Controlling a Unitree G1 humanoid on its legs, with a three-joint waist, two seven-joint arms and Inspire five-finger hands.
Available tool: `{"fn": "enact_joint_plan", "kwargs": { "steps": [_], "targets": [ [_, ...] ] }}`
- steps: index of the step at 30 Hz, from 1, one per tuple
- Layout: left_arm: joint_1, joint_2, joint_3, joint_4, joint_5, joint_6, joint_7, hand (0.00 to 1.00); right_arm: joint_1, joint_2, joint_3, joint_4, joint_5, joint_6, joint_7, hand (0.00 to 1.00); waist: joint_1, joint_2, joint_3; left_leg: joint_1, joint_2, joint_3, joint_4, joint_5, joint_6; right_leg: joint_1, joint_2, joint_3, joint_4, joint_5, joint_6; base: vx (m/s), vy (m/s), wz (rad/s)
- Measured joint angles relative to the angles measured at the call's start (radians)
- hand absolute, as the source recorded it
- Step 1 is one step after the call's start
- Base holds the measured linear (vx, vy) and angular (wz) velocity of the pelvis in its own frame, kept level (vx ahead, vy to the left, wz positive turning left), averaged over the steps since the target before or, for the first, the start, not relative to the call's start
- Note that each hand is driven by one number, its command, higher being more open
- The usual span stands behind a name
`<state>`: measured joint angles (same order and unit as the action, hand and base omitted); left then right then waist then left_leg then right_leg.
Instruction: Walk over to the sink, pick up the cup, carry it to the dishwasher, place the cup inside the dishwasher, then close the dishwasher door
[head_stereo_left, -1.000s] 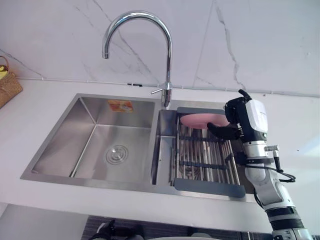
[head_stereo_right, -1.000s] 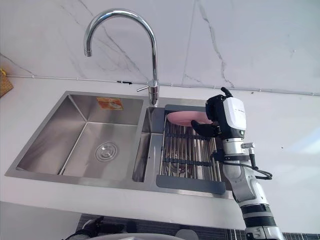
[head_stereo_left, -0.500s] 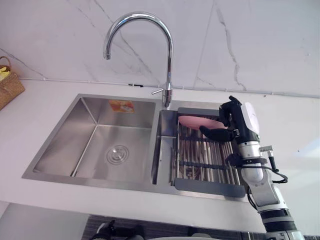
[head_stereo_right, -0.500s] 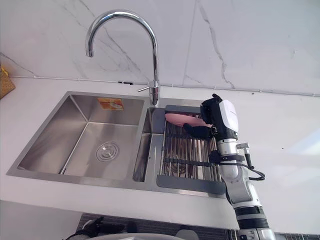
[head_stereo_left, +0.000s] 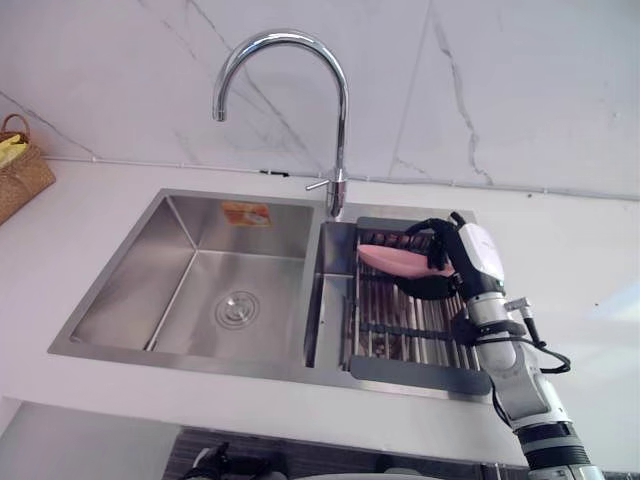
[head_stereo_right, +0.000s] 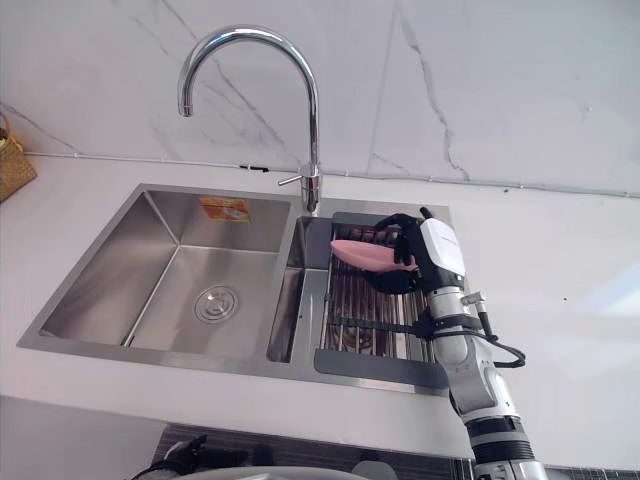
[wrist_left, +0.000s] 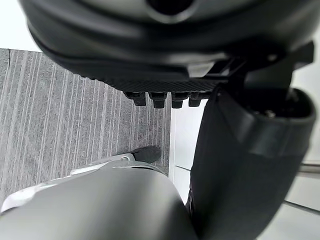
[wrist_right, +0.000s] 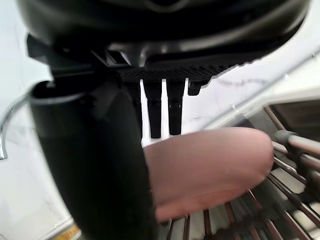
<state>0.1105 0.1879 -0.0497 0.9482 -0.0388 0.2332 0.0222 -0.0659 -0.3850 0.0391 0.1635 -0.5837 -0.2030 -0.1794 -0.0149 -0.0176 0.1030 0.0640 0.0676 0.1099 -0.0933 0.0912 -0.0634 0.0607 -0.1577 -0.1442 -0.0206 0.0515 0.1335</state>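
Note:
A pink cup (head_stereo_left: 392, 257) lies on its side at the back of the metal drying rack (head_stereo_left: 408, 328) in the sink's right basin. My right hand (head_stereo_left: 470, 256) has come in from the right and straddles the cup: its fingers (wrist_right: 155, 111) stretch straight over the top and the thumb (wrist_right: 100, 150) stands on the near side. The cup (wrist_right: 210, 165) sits in the gap between them, still resting on the rack. My left hand (wrist_left: 175, 45) hangs low over grey floor with straight fingers, holding nothing.
A tall chrome faucet (head_stereo_left: 337, 110) rises behind the divide between the basins. The left basin (head_stereo_left: 200, 290) holds only its drain. A wicker basket (head_stereo_left: 20, 170) stands on the white counter at far left. A marble wall backs the counter.
My right hand has moved left along the rack onto the cup, and its fingers have uncurled and now reach over it. The cup has shifted a little towards the front of the rack.

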Motion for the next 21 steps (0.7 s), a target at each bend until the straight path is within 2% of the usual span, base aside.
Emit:
{"fn": "enact_joint_plan", "kwargs": {
  "steps": [14,15,21],
  "targets": [
    [-0.001,0.001,-0.001,-0.002,-0.001,0.001,0.0,1.0,0.0,0.001,0.054,0.053,-0.026,0.007,0.025,1.0,0.001,0.0,0.0,-0.003,0.0,-0.011,0.0,0.001,0.0,0.005,0.0,-0.01,-0.004,0.0,0.0,-0.01,-0.002,0.01],
    [-0.002,0.001,-0.001,-0.002,-0.001,0.001,0.0,1.0,0.0,0.001,0.064,0.066,-0.033,0.006,0.025,0.0,0.002,0.0,0.0,-0.003,0.0,-0.012,0.0,0.001,0.0,0.006,0.0,-0.012,-0.004,0.0,0.0,-0.04,-0.006,0.04],
    [-0.004,0.001,-0.001,-0.002,-0.001,0.003,-0.001,1.0,-0.005,0.008,0.086,0.1,-0.05,0.006,0.023,0.0,0.003,0.001,0.0,-0.003,0.0,-0.013,0.0,0.001,-0.001,0.008,0.0,-0.016,-0.004,0.0,0.0,-0.04,-0.005,0.02]
  ]
}}
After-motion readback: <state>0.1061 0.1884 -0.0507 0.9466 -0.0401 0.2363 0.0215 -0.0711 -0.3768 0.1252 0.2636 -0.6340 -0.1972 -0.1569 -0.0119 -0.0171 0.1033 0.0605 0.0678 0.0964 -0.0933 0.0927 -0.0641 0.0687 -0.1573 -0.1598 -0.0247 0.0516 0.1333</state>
